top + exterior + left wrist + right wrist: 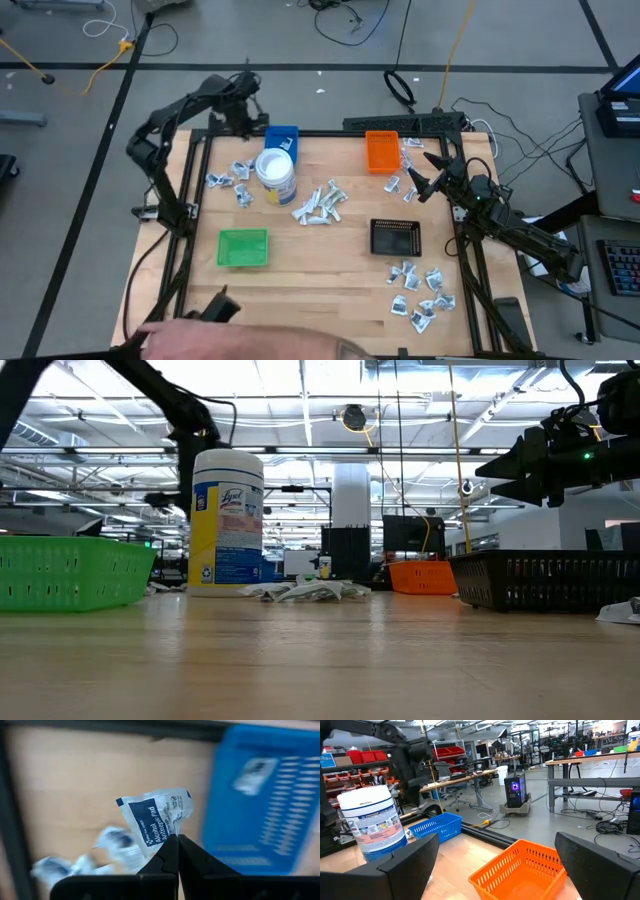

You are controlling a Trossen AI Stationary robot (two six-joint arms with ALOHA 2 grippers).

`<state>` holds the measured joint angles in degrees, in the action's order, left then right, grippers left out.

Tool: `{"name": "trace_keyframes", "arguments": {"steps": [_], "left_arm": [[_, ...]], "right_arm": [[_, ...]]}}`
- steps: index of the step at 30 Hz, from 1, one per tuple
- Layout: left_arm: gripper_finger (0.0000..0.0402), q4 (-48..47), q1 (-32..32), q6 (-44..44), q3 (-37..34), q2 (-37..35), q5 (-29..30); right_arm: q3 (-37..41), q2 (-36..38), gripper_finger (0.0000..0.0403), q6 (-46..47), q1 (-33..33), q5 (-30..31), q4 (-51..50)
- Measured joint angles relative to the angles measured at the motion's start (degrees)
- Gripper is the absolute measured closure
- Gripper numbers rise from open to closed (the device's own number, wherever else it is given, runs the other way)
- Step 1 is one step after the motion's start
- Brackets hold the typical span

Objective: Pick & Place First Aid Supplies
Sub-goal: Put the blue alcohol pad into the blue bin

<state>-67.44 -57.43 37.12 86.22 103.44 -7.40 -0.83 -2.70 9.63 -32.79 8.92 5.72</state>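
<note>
Left wrist view: left gripper (177, 840) fingers are pressed together on a corner of an alcohol antiseptic pad packet (159, 820), held clear of the tabletop (65, 785), with the blue tray (265, 800) just beside it. More packets are seen blurred on the wood below.

High view: left gripper (243, 118) is placed at about 11 o'clock on the tabletop, at the blue tray's (282, 138) edge. Right gripper (428, 172) is held at about 2 o'clock, fingers spread wide, nothing between them, just beside the orange tray (381, 150).

Remaining first aid packets are spread in clusters: one at 10 o'clock (230, 178) beside the wipes tub (276, 174), one near centre (320, 205), a few near the orange tray (410, 150), one at 5 o'clock (422, 295). Green tray (243, 247) is at 7 o'clock, black tray (396, 237) right of centre. A person's hand (180, 335) is seen at the 6 to 7 o'clock edge.

Right wrist view: both right fingers (407, 862) are seen well apart, framing the orange tray (520, 870).
</note>
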Motion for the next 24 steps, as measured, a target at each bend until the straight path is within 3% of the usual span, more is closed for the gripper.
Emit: {"name": "trace_keyframes", "arguments": {"steps": [5, 13, 24], "left_arm": [[0.0401, -1.6, 2.5, 0.5, 10.6, 6.6, -3.2], [0.0402, -8.8, 4.7, -1.0, 27.2, 16.7, -3.2], [0.0402, -9.1, 9.0, -1.9, 27.0, 21.9, -4.4]], "right_arm": [[0.0, 0.0, 0.0009, 0.0, 0.0, 0.0, 0.0], [0.0, 0.0, 0.0009, 0.0, 0.0, 0.0, 0.0], [0.0, 0.0, 0.0009, 0.0, 0.0, 0.0, 0.0]]}}
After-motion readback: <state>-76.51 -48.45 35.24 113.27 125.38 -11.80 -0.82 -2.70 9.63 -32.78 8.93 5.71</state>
